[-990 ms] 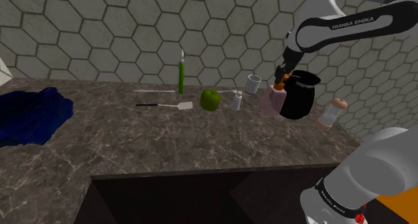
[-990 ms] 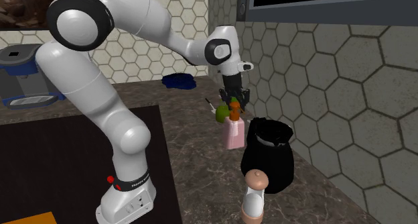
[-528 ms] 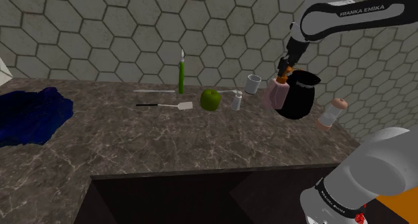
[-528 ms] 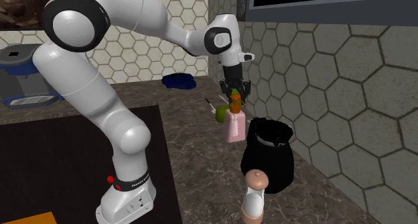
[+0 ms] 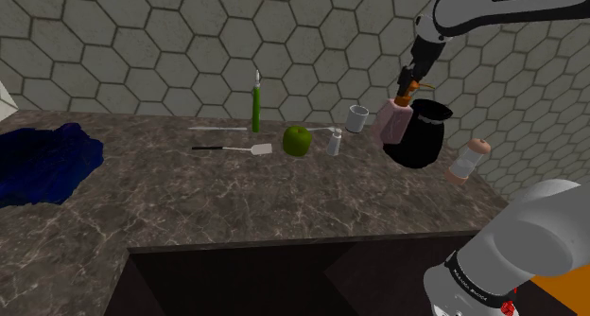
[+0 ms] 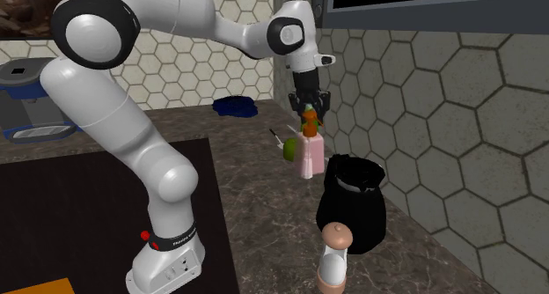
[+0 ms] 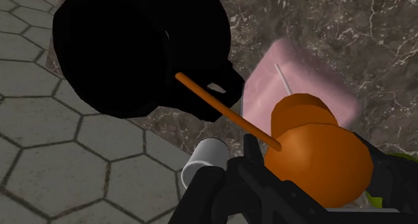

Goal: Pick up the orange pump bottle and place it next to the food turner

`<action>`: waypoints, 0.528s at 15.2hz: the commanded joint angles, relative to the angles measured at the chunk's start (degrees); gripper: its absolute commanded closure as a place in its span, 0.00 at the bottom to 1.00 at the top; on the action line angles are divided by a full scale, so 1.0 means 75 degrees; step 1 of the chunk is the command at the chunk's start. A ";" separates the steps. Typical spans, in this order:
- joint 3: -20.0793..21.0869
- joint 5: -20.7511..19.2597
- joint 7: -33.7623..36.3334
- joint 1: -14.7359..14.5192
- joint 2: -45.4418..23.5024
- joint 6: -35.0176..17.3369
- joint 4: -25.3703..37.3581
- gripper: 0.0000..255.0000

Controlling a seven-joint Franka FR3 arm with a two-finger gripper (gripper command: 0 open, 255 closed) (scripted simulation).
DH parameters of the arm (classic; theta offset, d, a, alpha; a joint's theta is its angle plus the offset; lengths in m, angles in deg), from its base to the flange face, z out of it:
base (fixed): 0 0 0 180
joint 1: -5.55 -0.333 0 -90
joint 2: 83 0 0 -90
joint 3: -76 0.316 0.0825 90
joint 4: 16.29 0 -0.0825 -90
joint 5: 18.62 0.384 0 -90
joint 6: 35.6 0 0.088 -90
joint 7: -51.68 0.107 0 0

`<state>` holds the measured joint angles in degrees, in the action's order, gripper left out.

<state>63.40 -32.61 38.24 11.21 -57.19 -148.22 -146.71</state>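
The pump bottle (image 5: 391,121) has a pale pink body and an orange pump head (image 5: 405,98). My gripper (image 5: 409,84) is shut on that pump head and holds the bottle off the counter, close beside a black jug (image 5: 417,134). In the second exterior view the bottle (image 6: 308,153) hangs below the gripper (image 6: 309,109). In the wrist view the orange head (image 7: 315,152) sits clasped between the fingers (image 7: 218,184), with the pink body (image 7: 301,78) beyond it. The food turner (image 5: 234,149), with a black handle and white blade, lies on the counter well toward the shoulder view's left.
Between bottle and turner stand a white cup (image 5: 357,118), a small white bottle (image 5: 334,142) and a green apple (image 5: 297,140). A tall green candle (image 5: 255,106) stands behind the turner. A mill (image 5: 468,159) stands by the counter's right end, and a blue cloth (image 5: 43,163) lies far left.
The arm has risen and carried the pump bottle upward, off the counter, beside the black jug. Nothing else on the counter has moved.
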 commanded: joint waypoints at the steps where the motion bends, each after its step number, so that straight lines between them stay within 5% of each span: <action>1: 0.0011 0.0023 -0.0035 -0.0008 -0.0004 0.0197 0.0201 1.00; 8: 0.0068 0.0096 -0.0136 -0.0037 -0.0018 0.0903 0.0925 1.00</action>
<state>63.87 -31.97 37.41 10.96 -57.29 -142.35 -140.71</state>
